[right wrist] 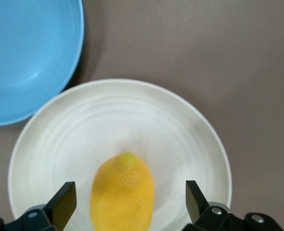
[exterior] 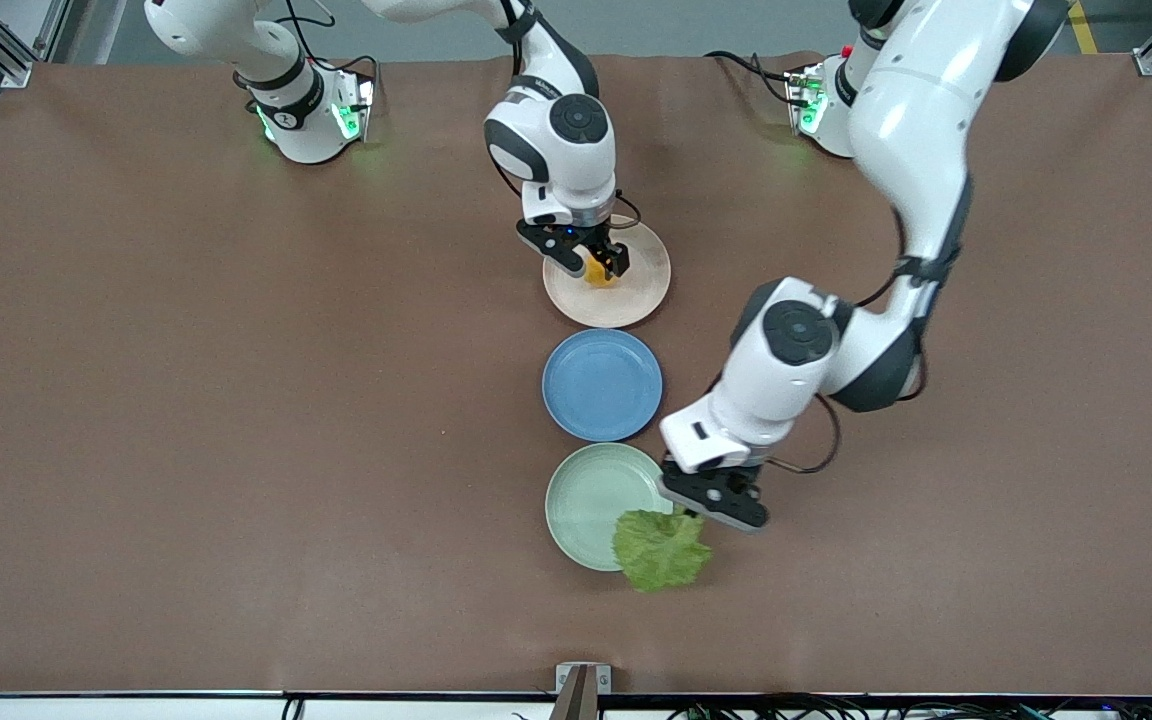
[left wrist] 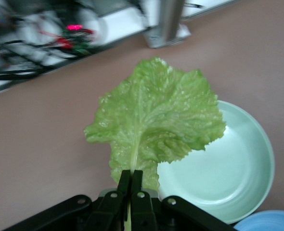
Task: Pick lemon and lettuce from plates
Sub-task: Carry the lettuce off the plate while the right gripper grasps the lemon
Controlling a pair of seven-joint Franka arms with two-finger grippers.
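The yellow lemon (exterior: 597, 276) lies on the pale pink-beige plate (exterior: 636, 292). My right gripper (exterior: 596, 265) is down over it, open, with one finger on each side of the lemon (right wrist: 122, 192) and a gap on both sides; the plate (right wrist: 132, 115) shows under it. My left gripper (exterior: 693, 514) is shut on the pale rib end of the green lettuce (exterior: 661, 549). The leaf (left wrist: 156, 115) spreads over the rim of the mint green plate (exterior: 586, 500) and the table nearer the front camera. The fingertips (left wrist: 125, 180) pinch the rib beside the plate (left wrist: 238, 178).
An empty blue plate (exterior: 602, 385) sits between the two plates; it also shows in the right wrist view (right wrist: 26, 53) and the left wrist view (left wrist: 272, 222). A metal bracket (exterior: 582, 680) stands at the table's front edge, close to the lettuce.
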